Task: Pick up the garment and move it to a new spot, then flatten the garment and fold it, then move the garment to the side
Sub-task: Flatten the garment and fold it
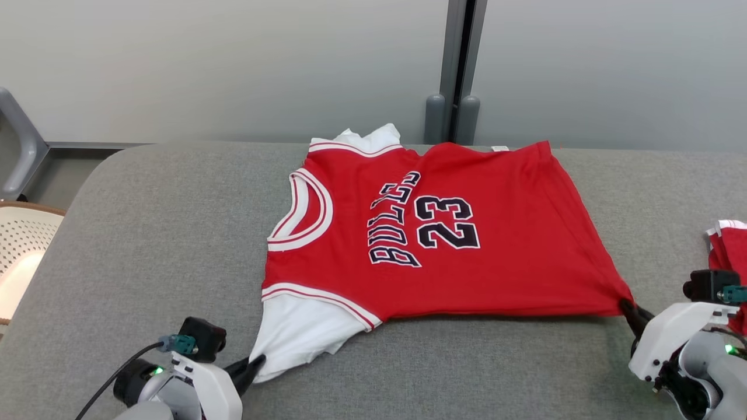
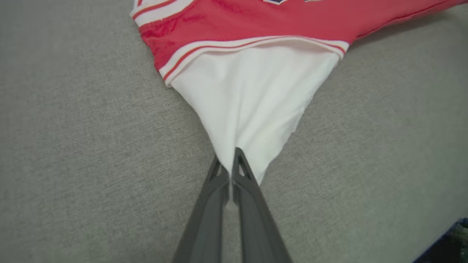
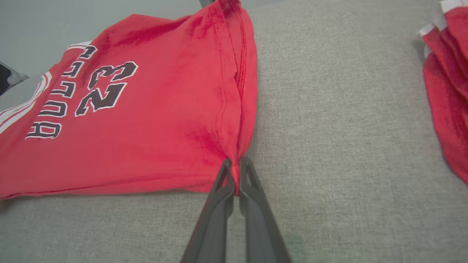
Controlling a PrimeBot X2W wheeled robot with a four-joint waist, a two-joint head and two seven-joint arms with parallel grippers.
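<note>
The garment (image 1: 443,245) is a red jersey with white sleeves and the number 23, spread on the grey cushioned surface (image 1: 152,233) with its neck to the left. My left gripper (image 1: 255,364) is shut on the tip of the near white sleeve (image 2: 252,106), seen close up from the left wrist, where the gripper (image 2: 227,157) pinches the cloth. My right gripper (image 1: 625,304) is shut on the near hem corner of the garment (image 3: 146,120); in the right wrist view the gripper (image 3: 236,164) clamps the red seam.
Another red and white cloth (image 1: 729,251) lies at the right edge of the surface, close to my right arm, and shows as red cloth (image 3: 448,91) from the right wrist. A pale perforated chair (image 1: 20,245) stands off the left side. A grey wall rises behind.
</note>
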